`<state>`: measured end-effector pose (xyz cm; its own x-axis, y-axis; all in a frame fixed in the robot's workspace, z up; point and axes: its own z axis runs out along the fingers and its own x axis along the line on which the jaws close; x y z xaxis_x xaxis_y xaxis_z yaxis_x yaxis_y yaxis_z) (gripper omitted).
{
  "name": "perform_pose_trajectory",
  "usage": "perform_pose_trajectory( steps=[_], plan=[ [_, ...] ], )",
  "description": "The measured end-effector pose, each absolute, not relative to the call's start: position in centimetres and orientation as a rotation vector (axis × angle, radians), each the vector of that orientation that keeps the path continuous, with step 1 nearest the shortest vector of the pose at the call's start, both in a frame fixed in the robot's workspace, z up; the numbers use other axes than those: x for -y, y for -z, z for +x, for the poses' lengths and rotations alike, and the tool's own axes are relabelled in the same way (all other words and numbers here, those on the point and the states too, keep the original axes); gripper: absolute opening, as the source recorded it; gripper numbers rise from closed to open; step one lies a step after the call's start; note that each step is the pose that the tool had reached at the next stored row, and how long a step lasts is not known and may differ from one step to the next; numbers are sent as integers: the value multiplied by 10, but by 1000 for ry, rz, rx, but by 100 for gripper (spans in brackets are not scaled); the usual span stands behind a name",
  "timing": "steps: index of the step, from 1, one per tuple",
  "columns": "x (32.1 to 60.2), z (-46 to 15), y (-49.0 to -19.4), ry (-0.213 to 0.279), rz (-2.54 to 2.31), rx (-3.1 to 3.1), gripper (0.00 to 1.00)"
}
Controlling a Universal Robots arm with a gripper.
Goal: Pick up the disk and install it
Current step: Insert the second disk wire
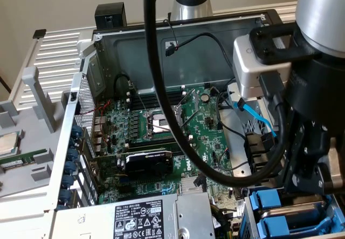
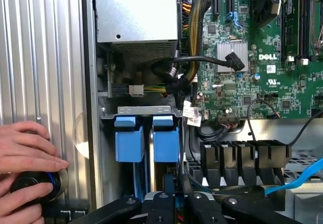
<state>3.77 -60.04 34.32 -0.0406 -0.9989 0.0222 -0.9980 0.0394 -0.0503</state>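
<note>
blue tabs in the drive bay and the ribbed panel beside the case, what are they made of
Blue tabs: seemingly moulded plastic, matte, uniform colour, soft rounded edges. Ribbed panel: likely metal, silver with a brushed sheen and bright streaks along its ridges.

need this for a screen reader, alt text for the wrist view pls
Looking down into an open computer case, the gripper hangs over a drive bay holding two blue carriers. Beside them lies the green motherboard, and a person's hand rests on a round knob outside the case.

Blue disk carriers (image 2: 166, 138), green motherboard (image 1: 161, 126)
</note>
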Motion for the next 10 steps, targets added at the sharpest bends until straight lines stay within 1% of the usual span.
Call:
perform_pose_trajectory(
  steps=[10],
  plan=[
    [600, 38, -342, 82, -2162, -2250, 16]
  ],
)
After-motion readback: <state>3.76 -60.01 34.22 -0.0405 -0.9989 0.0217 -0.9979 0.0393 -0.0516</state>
